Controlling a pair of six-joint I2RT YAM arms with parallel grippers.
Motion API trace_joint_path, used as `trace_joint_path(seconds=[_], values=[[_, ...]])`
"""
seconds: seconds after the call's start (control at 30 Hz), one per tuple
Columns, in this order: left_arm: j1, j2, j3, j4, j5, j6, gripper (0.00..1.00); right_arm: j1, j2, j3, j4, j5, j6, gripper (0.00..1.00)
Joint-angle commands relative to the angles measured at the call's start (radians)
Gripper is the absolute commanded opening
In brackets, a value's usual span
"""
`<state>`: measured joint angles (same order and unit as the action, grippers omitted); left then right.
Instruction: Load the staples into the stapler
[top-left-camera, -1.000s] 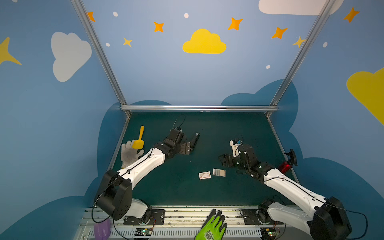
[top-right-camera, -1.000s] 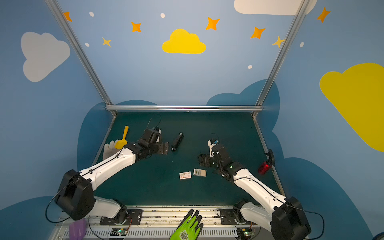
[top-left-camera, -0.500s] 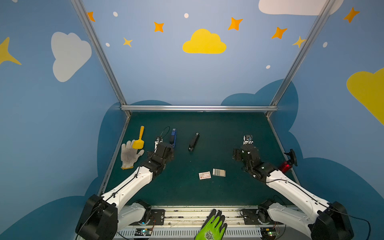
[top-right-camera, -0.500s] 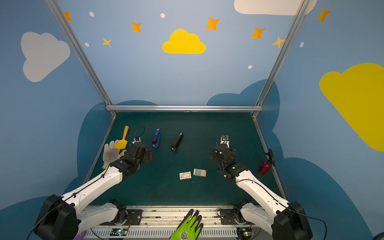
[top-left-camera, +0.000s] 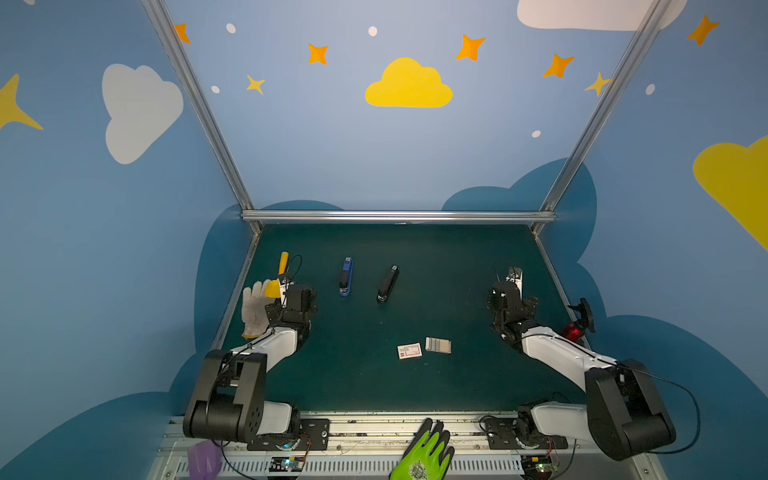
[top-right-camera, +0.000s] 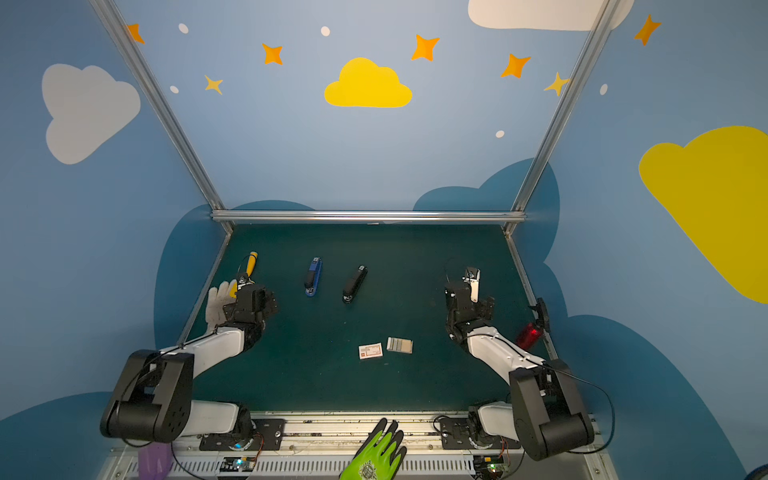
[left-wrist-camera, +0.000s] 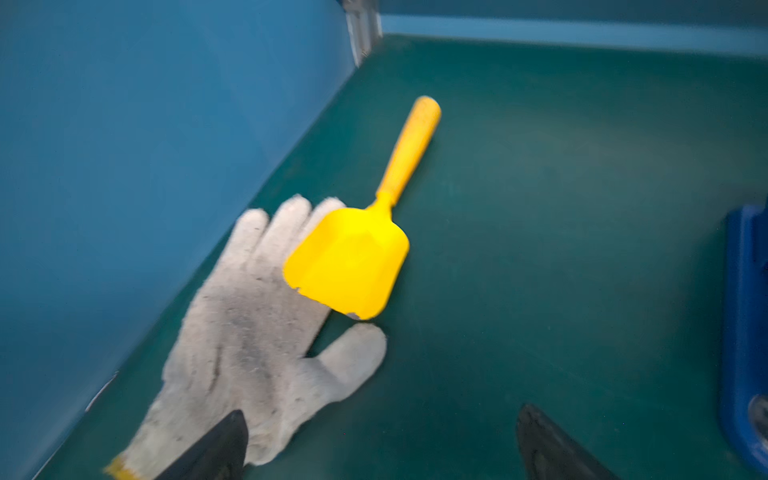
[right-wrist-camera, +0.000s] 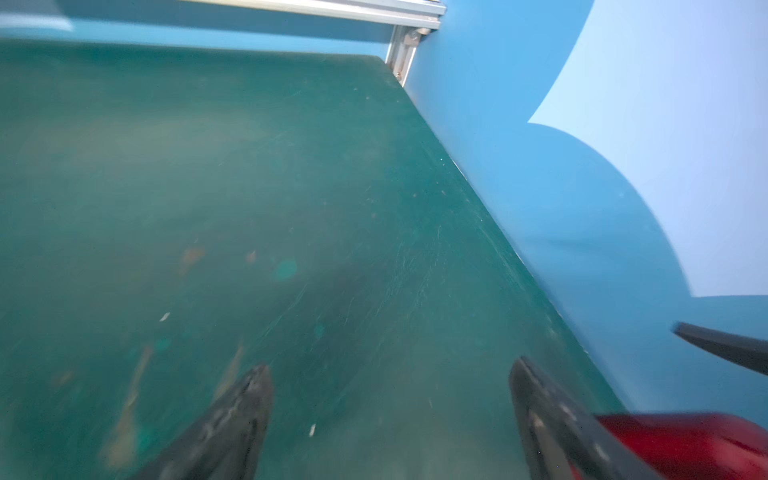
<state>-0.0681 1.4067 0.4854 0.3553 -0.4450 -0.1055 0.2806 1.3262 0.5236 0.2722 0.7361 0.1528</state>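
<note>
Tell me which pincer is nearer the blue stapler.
Left. The left pincer is just left of the blue stapler; the right pincer is across the table, by the right wall.

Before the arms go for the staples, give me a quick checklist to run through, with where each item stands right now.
1. Left gripper open, empty: ok.
2. Right gripper open, empty: ok.
3. Staples exposed, nothing on top: ok.
4. A stapler opened for loading: not ok; blue stapler and black stapler both look shut.
5. Which stapler to load: cannot tell.
6. Glove and scoop apart from both staplers: ok.
</note>
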Motion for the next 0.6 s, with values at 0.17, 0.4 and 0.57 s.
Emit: trace_joint_path(seconds=[0.17,0.4,0.57], values=[[0.023,0.144,-0.145,0.593,0.217,0.074,0.99,-0.075,0.021,-0.036,0.155,-0.323,-0.098,0.89],[0.079,0.115,-0.042,0.336,0.344,0.057,0.99,-0.222,0.119,0.008,0.151,-0.554,-0.034,0.98],[0.077,0.113,-0.064,0.380,0.349,0.065,0.99,-0.218,0.119,0.007,0.156,-0.547,-0.036,0.98]])
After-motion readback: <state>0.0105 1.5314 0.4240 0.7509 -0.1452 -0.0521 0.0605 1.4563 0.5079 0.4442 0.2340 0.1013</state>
